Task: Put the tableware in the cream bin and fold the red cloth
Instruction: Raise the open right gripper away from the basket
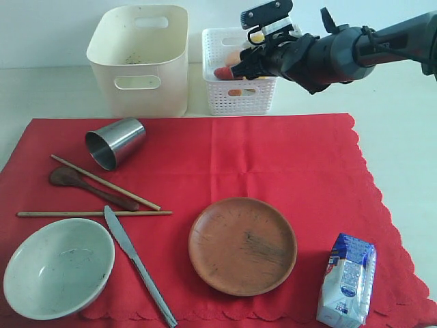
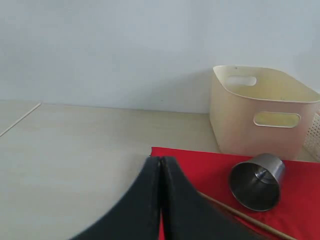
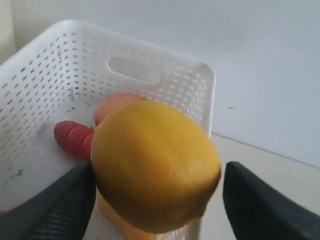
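The red cloth (image 1: 273, 164) lies spread flat. On it are a steel cup (image 1: 116, 142) on its side, two chopsticks (image 1: 102, 181), a dark spoon (image 1: 75, 180), a knife (image 1: 136, 263), a whitish bowl (image 1: 58, 266) and a brown plate (image 1: 242, 244). The cream bin (image 1: 140, 89) stands behind the cloth. My right gripper (image 1: 240, 67) hovers over the white basket (image 1: 235, 96). In the right wrist view it (image 3: 159, 170) is open around a yellow lemon (image 3: 155, 165), with a gap at one finger. My left gripper (image 2: 161, 160) is shut and empty short of the cloth's back left corner (image 2: 210, 165) and the cup (image 2: 257, 180).
A blue-white milk carton (image 1: 347, 280) lies on the cloth's front right corner. The white basket (image 3: 60, 75) holds a red toy (image 3: 75, 140) and other toy food. The cloth's front edge reaches the table's front.
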Robot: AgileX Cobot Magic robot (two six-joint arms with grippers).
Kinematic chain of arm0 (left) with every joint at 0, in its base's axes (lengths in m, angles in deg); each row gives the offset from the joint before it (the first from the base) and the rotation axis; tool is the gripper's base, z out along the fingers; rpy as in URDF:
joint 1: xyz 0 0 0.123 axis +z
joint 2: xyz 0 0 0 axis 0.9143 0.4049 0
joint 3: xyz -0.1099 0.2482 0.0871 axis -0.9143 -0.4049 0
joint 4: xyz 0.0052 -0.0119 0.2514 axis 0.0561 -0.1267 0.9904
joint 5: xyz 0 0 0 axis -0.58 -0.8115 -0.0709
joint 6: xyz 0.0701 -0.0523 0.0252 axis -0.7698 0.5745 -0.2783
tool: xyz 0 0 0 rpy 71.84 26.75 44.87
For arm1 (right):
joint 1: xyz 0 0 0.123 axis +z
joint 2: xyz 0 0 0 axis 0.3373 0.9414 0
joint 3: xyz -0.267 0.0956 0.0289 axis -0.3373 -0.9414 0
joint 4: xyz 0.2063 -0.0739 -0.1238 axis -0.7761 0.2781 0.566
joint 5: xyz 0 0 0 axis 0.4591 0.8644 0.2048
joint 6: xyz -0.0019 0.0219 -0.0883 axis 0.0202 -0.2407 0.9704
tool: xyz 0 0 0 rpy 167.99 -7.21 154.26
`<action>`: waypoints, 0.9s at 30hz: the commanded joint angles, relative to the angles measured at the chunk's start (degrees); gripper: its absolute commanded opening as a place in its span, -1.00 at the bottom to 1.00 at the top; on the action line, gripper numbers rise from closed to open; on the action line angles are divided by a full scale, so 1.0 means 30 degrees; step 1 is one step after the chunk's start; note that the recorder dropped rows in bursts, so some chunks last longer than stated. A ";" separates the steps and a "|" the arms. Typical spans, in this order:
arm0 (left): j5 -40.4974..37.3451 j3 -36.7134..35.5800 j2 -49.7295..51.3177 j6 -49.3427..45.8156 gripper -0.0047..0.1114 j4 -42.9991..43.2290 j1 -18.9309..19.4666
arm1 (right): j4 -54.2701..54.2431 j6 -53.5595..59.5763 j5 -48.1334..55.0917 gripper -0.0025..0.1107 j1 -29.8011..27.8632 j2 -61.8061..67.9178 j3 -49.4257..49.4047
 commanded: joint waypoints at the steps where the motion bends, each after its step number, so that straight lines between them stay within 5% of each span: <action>1: 0.0110 0.0010 -0.0134 -0.0053 -0.90 -0.0046 0.0044 | -0.0416 -0.0007 -0.0152 0.29 -0.0068 -0.0503 0.0053; 11: 0.0110 0.0010 -0.0134 -0.0053 -0.90 -0.0046 0.0044 | -0.0414 -0.0007 0.2387 0.29 -0.0068 -0.1920 0.0053; 21: 0.0110 0.0010 -0.0134 -0.0053 -0.90 -0.0046 0.0044 | 0.1674 -0.0002 0.9941 0.27 -0.0105 -0.5164 0.0053; 27: 0.0110 0.0010 -0.0134 -0.0053 -0.90 -0.0046 0.0044 | 0.4645 -0.2282 1.2883 -0.23 -0.0105 -0.7843 0.0053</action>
